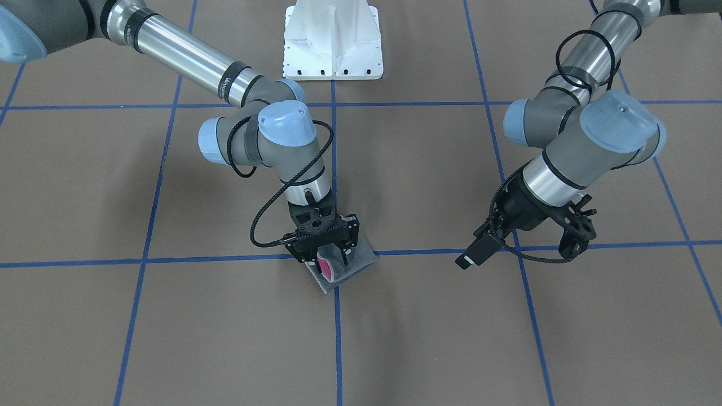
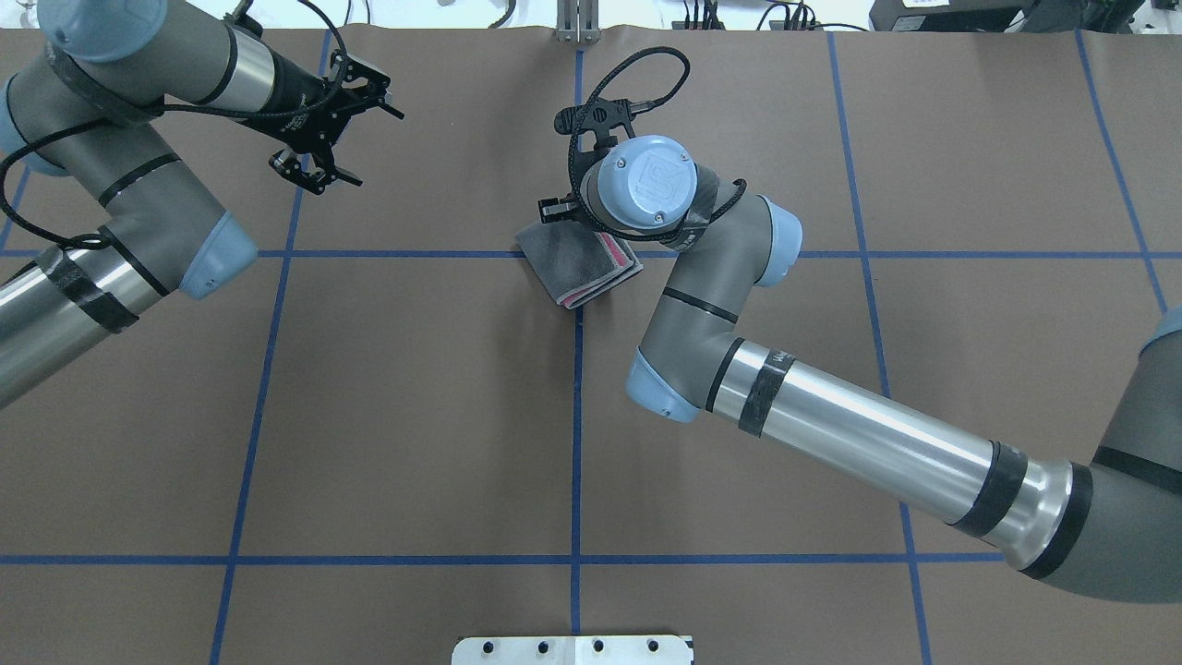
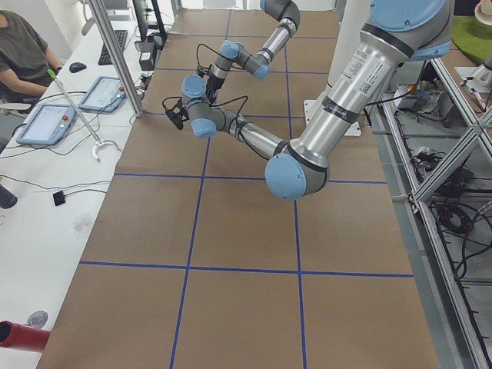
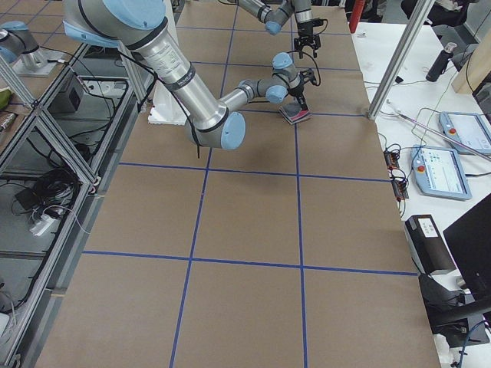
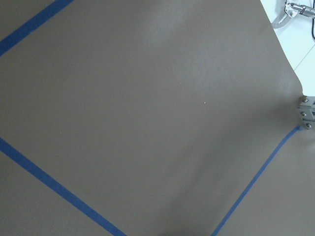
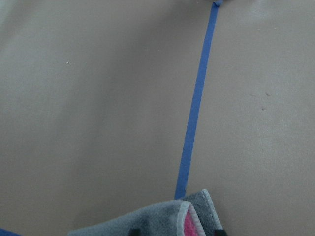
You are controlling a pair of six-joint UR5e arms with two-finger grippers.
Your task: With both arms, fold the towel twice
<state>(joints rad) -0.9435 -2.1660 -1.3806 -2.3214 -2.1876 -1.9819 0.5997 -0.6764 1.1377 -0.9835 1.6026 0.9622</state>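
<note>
From across the table, the right pincer point(image 1: 325, 256) slants down on the towel point(image 1: 355, 260). Its jaws are apart with a lip of pink cloth between them — closing, I'd say, the tips resting on or just over the fabric rather than pinching it. The towel lies directly beneath it and pokes out on either side as a small grey packet. The left pincer point(image 1: 572, 239) hangs well off to one side over bare table point(image 1: 423, 338), with nothing in it.

From overhead, the right wrist hides its own pincer. The towel sticks out from under it toward the robot, grey face up, with pink along the stacked edges. It looks folded already, probably twice. The left pincer is spread wide and empty, far from the cloth.

The two side views are too distant to add more than that the towel sits under the right pincer.

The left wrist camera sees table and tape, with a metal bracket and a white surface at the edge. The right wrist camera shows a towel corner just below the pincer, its hem curling up with pink inside, at the end of a blue tape line point(image 6: 194, 113).

The cloth looks light, soft and limp — I'd expect it to sag and spring open if let go. The hemmed corners seem the place to take hold, pinching all layers together.
</note>
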